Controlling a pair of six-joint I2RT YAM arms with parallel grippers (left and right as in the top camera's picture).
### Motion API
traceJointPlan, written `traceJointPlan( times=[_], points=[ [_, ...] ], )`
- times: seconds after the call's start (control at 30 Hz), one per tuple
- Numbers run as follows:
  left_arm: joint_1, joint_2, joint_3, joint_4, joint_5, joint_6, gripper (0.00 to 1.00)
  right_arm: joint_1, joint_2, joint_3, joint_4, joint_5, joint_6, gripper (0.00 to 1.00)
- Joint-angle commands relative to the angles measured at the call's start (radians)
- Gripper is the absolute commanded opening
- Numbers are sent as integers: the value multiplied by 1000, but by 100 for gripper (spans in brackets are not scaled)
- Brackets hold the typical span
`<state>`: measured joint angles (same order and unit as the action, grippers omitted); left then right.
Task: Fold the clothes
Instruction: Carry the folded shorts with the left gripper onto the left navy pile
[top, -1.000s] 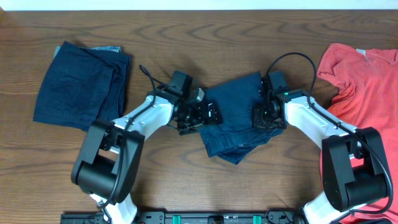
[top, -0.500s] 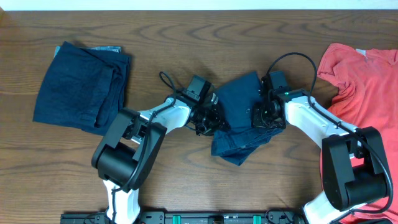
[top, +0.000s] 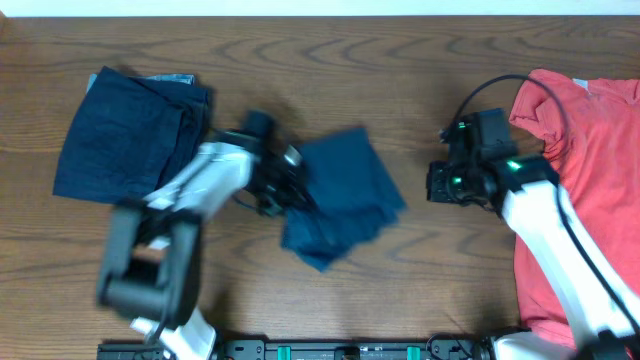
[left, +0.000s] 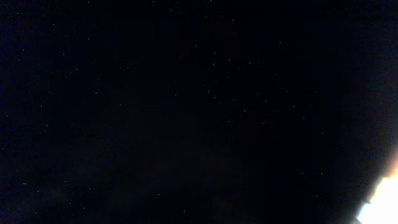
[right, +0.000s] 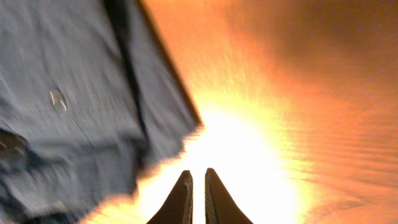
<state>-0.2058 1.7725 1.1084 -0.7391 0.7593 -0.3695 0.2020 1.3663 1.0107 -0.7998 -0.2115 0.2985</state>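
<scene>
The navy shorts (top: 342, 198) lie folded in a bundle a little left of the middle of the table (top: 330, 60), one corner pointing to the front edge. Half a second ago the bundle was more to the right, between both grippers; now it has shifted to the left and toward the front. The left gripper (top: 283, 192) is at the left edge of the shorts, touching the cloth, and the left arm (top: 205, 180) appears smeared by motion. Its wrist camera shows almost only black, so I cannot tell whether this claw is wide, narrow or holding the cloth. The right gripper (top: 433, 184) was on the right edge of the shorts before; now it has pulled back to the right and is well apart from them. In its wrist view the two fingers (right: 180, 198) are nearly together with only a thin slit and nothing between them. The second navy garment (top: 130, 135) lies at the far left as before, near the left arm. The red shirt (top: 590, 130) covers the right edge of the table. Bare wood is open between the shorts and the right gripper, also along the back and the front of the table.
</scene>
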Motion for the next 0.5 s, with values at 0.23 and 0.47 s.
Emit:
traceJointPlan(
  times=[0.23,0.47],
  points=[
    [525,-327,108,185,19,57,6,-5,-100,11,-9,-10,-26,10],
    [790,-227,107,209,-38,55,48,-5,-100,11,-13,-10,-26,9]
  ],
)
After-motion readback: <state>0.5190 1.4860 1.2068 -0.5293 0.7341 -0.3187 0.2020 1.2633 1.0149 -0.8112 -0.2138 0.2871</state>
